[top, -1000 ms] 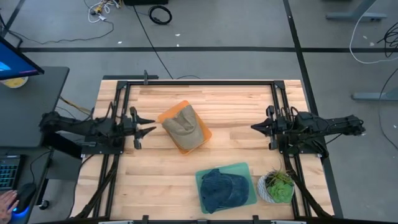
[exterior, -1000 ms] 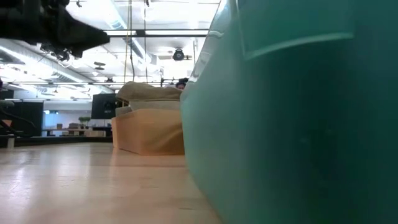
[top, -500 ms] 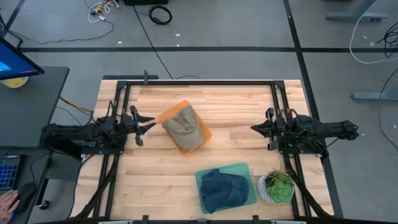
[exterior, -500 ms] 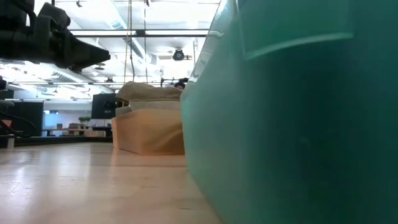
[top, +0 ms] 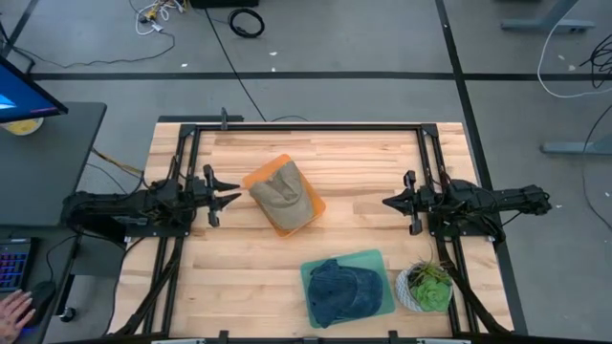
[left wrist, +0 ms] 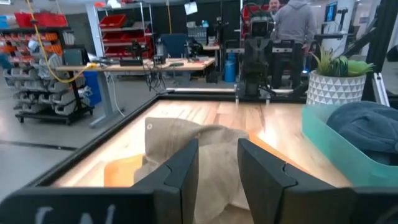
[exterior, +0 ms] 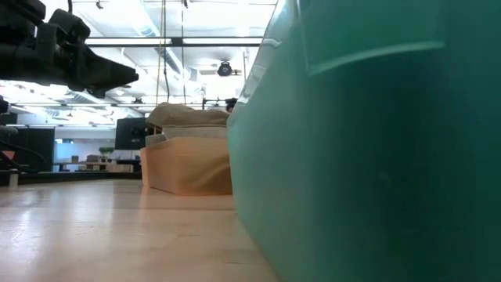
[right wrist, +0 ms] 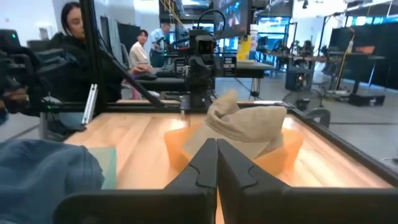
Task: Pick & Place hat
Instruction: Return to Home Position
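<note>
A tan hat (top: 279, 191) lies crumpled in an orange tray (top: 311, 215) at the table's middle. It also shows in the left wrist view (left wrist: 193, 140), the right wrist view (right wrist: 245, 121) and the low view (exterior: 188, 116). A blue denim hat (top: 339, 291) lies in a teal tray (top: 378, 263) near the near edge. My left gripper (top: 232, 191) hovers open just left of the orange tray, pointing at the tan hat. My right gripper (top: 385, 203) hovers shut well to the right of that tray, pointing toward it.
A potted plant (top: 426, 285) in a white pot stands right of the teal tray. The teal tray's wall (exterior: 376, 141) fills the right of the low view. Black frame rails (top: 306, 124) run around the table. People stand in the room beyond.
My left gripper has come down a little beside the orange tray, staying open. My right gripper has edged slightly toward the table's middle. The hats and trays have kept still.
</note>
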{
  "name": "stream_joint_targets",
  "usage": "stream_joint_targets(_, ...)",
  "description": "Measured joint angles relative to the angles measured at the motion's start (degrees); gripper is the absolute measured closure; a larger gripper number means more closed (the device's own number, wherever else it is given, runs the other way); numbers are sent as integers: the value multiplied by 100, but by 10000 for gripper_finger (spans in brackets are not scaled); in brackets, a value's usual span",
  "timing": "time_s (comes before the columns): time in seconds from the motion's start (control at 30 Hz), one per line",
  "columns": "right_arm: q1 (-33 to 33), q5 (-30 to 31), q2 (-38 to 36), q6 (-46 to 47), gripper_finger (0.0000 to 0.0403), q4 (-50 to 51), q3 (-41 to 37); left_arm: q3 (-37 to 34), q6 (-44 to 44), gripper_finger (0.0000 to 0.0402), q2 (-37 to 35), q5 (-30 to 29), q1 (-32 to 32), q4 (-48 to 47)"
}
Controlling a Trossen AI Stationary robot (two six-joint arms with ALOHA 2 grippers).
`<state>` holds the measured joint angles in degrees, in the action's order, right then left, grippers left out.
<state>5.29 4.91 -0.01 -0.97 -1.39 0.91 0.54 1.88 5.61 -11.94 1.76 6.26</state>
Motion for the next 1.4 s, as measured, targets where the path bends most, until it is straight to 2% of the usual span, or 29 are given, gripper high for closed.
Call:
stream_joint_targets(0.23,-2,0,0,-550,399,1,0,-2,-123,287,0,0,0,-59)
stream_joint_targets(1.4,-2,0,0,-556,399,5,0,-9,-121,287,0,-2,0,-54)
